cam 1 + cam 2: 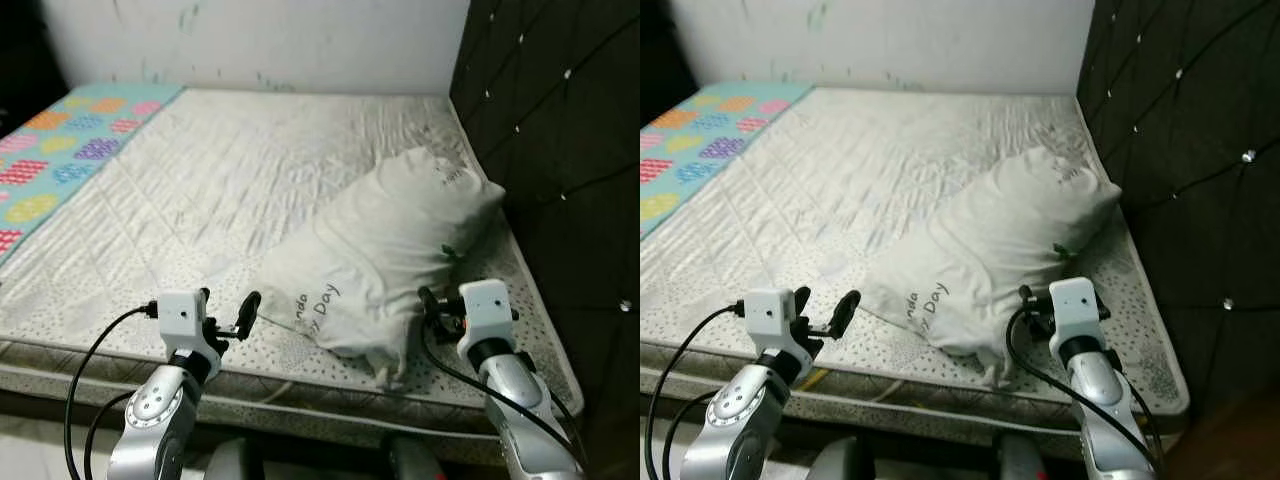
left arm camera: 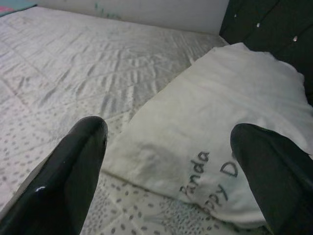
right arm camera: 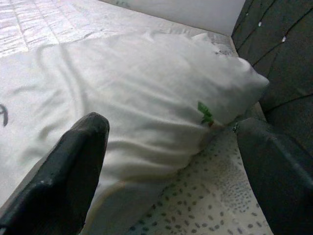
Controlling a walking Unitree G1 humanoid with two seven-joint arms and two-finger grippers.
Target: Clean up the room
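Note:
A white pillow (image 1: 390,250) printed with "Panda Happy Day" lies slantwise on the right half of the mattress (image 1: 200,180), its far corner close to the headboard. My left gripper (image 1: 228,300) hovers open just off the pillow's near left corner, nothing between its fingers. In the left wrist view the pillow (image 2: 220,137) fills the space ahead of the two spread fingers (image 2: 73,166). On the other side, my right gripper (image 1: 432,310) is open at the pillow's near right side; its wrist view looks along the pillow (image 3: 146,88) with a small green mark on it.
A dark tufted headboard (image 1: 560,150) stands along the right of the bed. A colourful dotted sheet (image 1: 60,150) covers the far left of the mattress. A white wall (image 1: 260,40) closes the back. The mattress's front edge (image 1: 300,395) runs just below both grippers.

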